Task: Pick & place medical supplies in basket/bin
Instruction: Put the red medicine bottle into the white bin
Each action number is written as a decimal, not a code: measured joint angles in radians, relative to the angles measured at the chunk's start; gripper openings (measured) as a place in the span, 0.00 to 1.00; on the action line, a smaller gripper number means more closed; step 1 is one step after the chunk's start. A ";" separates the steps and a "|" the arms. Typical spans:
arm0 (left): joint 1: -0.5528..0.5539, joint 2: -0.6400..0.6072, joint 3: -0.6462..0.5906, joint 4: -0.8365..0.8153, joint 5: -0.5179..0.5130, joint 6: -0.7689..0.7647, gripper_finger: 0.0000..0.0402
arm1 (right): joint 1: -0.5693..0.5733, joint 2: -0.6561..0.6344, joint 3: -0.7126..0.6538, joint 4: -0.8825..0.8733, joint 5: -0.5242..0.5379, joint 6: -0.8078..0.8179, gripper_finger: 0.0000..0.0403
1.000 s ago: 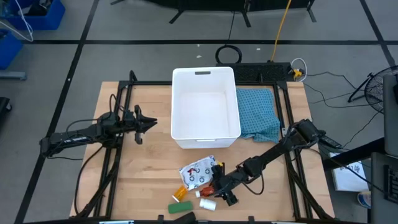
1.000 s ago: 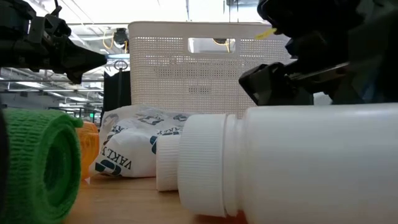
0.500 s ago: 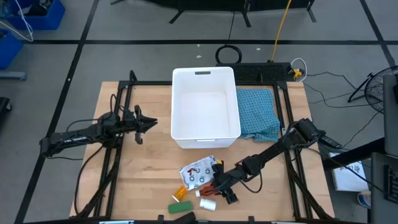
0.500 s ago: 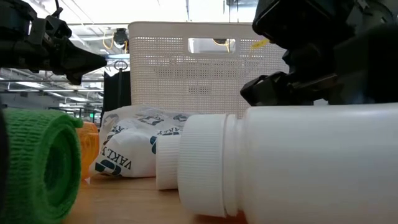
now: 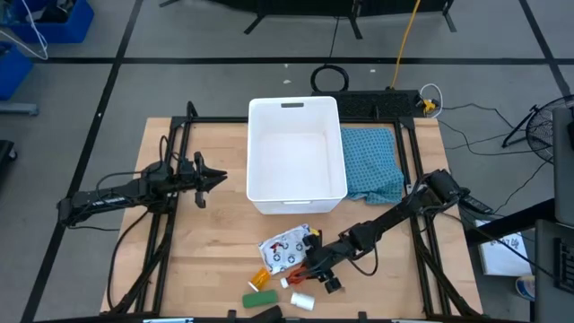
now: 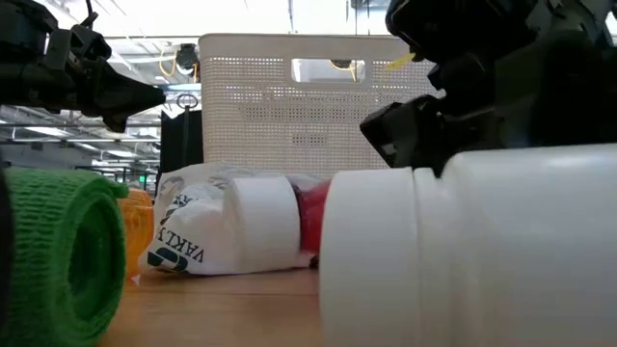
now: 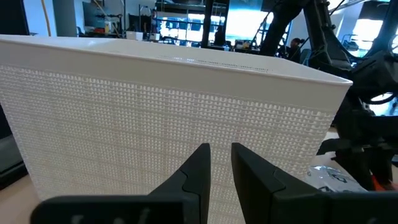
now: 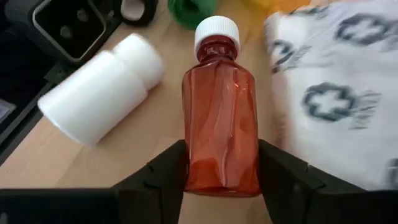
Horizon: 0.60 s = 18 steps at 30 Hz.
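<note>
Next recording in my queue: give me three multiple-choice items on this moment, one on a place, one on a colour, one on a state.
1. Where do the loose supplies lie relative to the white bin?
A. inside it
B. on the table at its near side
C. on the teal cloth

2. What colour is the cap of the red bottle?
A. white
B. green
C. black

3. How does the right pincer stand?
A. far from every item
B. shut on the white pouch
C. fingers on both sides of the red bottle

Key: 1 B, the high view shows the cluster outside the bin's near wall, its inside bare. 2 A, the right wrist view shows a white cap. 3 C, there the dark fingers flank the bottle's body.
</note>
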 joint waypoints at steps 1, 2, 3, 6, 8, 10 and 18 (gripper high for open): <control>0.000 0.000 0.000 0.000 0.000 0.000 0.17 | -0.004 -0.011 0.000 0.001 0.000 -0.004 0.42; 0.000 0.000 0.000 0.000 0.000 0.000 0.17 | -0.006 -0.028 0.000 0.001 0.000 -0.013 0.42; 0.000 0.000 0.000 0.000 0.000 0.000 0.17 | -0.007 -0.049 0.000 -0.001 0.001 -0.026 0.42; 0.000 0.000 0.000 0.000 0.000 0.000 0.17 | -0.011 -0.136 0.000 -0.003 0.001 -0.077 0.39; 0.000 0.000 0.000 0.000 0.000 0.000 0.17 | -0.011 -0.208 0.000 -0.008 0.004 -0.124 0.37; 0.000 0.000 0.000 0.000 0.000 0.000 0.17 | -0.012 -0.290 0.000 -0.034 0.006 -0.175 0.37; 0.000 0.000 0.000 -0.001 0.000 0.000 0.17 | -0.052 -0.646 0.000 -0.284 0.088 -0.268 0.39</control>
